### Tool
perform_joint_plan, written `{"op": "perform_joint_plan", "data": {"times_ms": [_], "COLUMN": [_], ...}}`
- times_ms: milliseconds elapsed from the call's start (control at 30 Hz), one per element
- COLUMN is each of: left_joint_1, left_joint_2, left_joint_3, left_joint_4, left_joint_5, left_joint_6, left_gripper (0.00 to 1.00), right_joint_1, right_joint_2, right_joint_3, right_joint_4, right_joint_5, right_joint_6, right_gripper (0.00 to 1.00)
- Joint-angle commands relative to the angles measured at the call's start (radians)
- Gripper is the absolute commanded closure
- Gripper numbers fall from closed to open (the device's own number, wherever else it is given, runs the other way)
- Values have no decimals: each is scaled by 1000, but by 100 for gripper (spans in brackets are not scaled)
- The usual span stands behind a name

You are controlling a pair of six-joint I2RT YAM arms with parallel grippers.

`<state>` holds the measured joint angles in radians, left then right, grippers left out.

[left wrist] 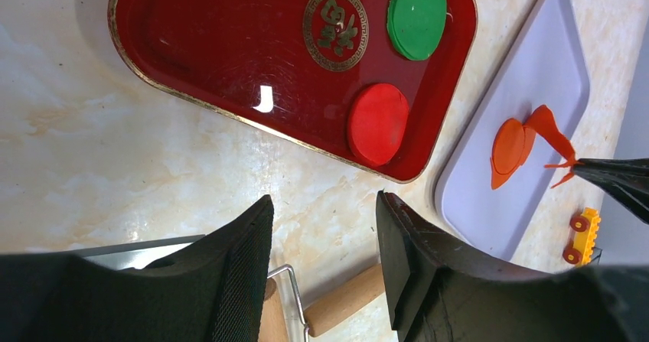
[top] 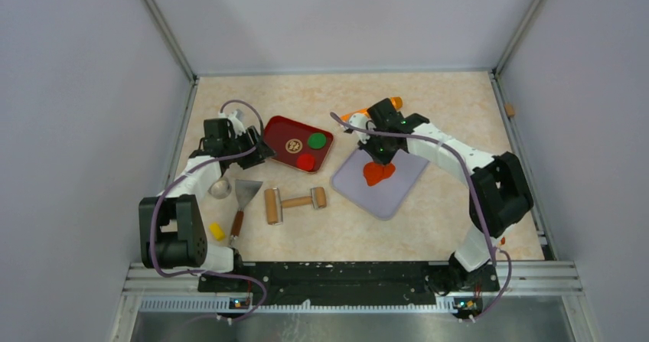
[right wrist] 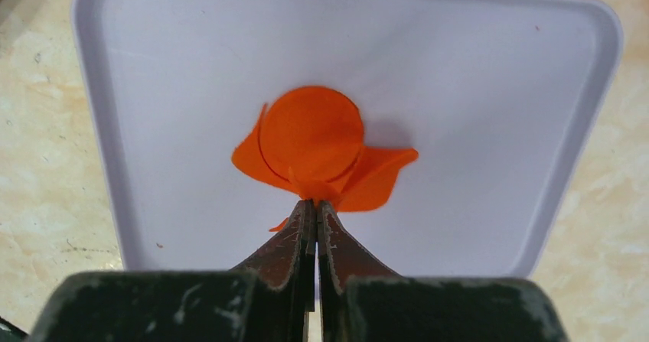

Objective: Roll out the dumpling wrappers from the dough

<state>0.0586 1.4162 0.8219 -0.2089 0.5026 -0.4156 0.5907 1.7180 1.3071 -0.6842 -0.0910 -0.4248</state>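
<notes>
Camera above: right tool (top: 379, 157) hangs over the lavender board (top: 402, 186), left tool (top: 259, 154) beside the red tray (top: 278, 131). Left wrist: its jaws gape, empty. Right wrist: right tool pinches shut on orange trimming (right wrist: 379, 174); the dumpling wrapper (right wrist: 310, 131) lies flat just beyond its tips.

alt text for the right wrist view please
The right gripper, shut, pinches a thin scrap of orange clay that fringes a round orange wrapper disc. The disc lies on a pale lilac tray on a beige marbled table.
</notes>
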Motion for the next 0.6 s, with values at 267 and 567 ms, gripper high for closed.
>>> {"op": "perform_joint_plan", "data": {"times_ms": [267,567], "left_joint_1": [-12,-21], "left_joint_2": [36,26], "left_joint_3": [32,25], "left_joint_4": [20,22], "left_joint_5": [16,12], "left_joint_6": [30,37], "left_gripper": [44,44], "right_joint_1": [-57,-17], "right_joint_2": [-297,-361], "right_joint_3": [-68,-12], "right_joint_4": [-157,-227], "right_joint_5": [-125,-311], "right_joint_6": [-53,-51], "right_gripper": [100,100]}}
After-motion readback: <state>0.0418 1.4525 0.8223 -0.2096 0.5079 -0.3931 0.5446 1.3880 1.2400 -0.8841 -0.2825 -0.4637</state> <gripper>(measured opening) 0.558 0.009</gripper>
